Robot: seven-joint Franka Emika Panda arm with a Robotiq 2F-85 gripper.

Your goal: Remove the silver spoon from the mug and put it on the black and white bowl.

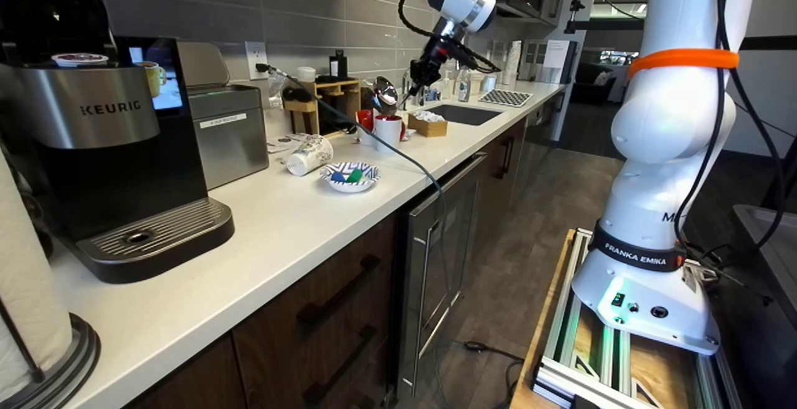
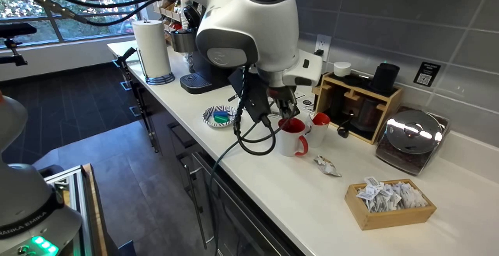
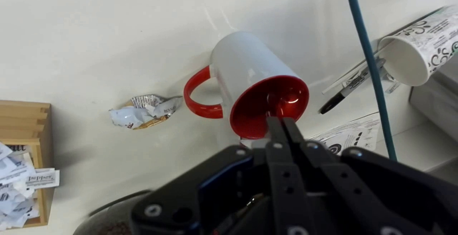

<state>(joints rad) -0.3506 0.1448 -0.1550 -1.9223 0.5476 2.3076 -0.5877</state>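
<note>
One black gripper (image 3: 281, 120) hangs above a white mug (image 3: 250, 58) with red lining and handle, upright on a pale counter (image 2: 308, 205). From the wrist view we see its two fingers (image 3: 276, 131) close together, a narrow slit between them, overlapping the mug's opening at five o'clock; we cannot tell whether they hold anything. We cannot make out the silver spoon clearly. A glossy shape (image 3: 289, 99) reflects red inside the mug, at two o'clock of the opening, and we cannot tell whether it is the spoon.

Taking the white mug as clock centre in an exterior view, we find the black and white bowl (image 2: 209, 116) between nine and ten, with a blue piece (image 2: 220, 113) and a green piece (image 2: 221, 119) in it. Just beside the white mug, at two, stands a second mug (image 2: 317, 136). At four lies a crumpled packet (image 2: 326, 165); farther that way we see a wooden box (image 2: 401, 218) of paper sachets (image 2: 390, 197).
</note>
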